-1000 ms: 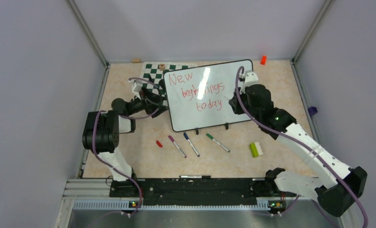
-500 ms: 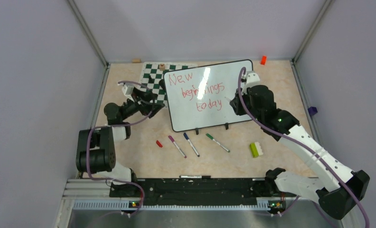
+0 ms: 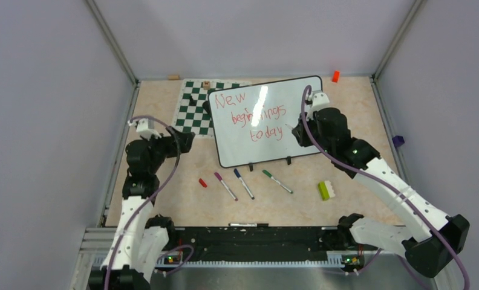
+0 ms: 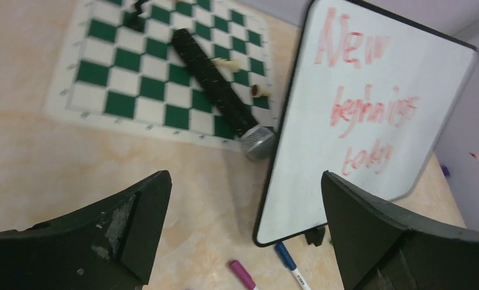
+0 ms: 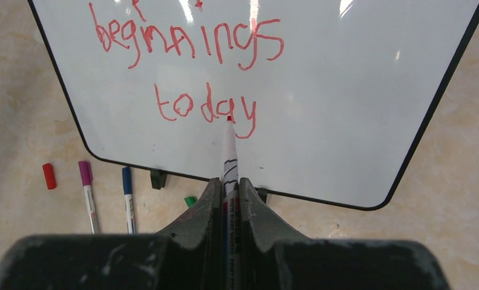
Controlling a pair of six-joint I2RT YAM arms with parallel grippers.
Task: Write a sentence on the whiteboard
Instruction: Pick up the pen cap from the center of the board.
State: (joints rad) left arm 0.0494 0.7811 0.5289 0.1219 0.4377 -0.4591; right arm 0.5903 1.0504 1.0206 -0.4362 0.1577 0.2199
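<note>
strokes finished: your red marker [image 5: 228, 151] is held still near "today".

your right gripper [image 5: 228, 181] is clamped on the marker, tip at the board's last word; i can't tell if it touches. your left gripper [image 4: 244, 181] hangs wide apart and empty, well left of the whiteboard [image 3: 297, 103]. the board stands tilted on its two feet at the table's rear middle, against the chessboard mat [image 3: 192, 112]. the sentence [image 3: 258, 115] reads complete in three lines, so writing looks done. next, lift the tip straight off without smearing, then fetch the one red cap [image 3: 202, 182]. count: three capped pens in front, purple [image 3: 225, 186], blue [image 3: 244, 183], green [image 3: 277, 181]; one board; one mat.
</note>
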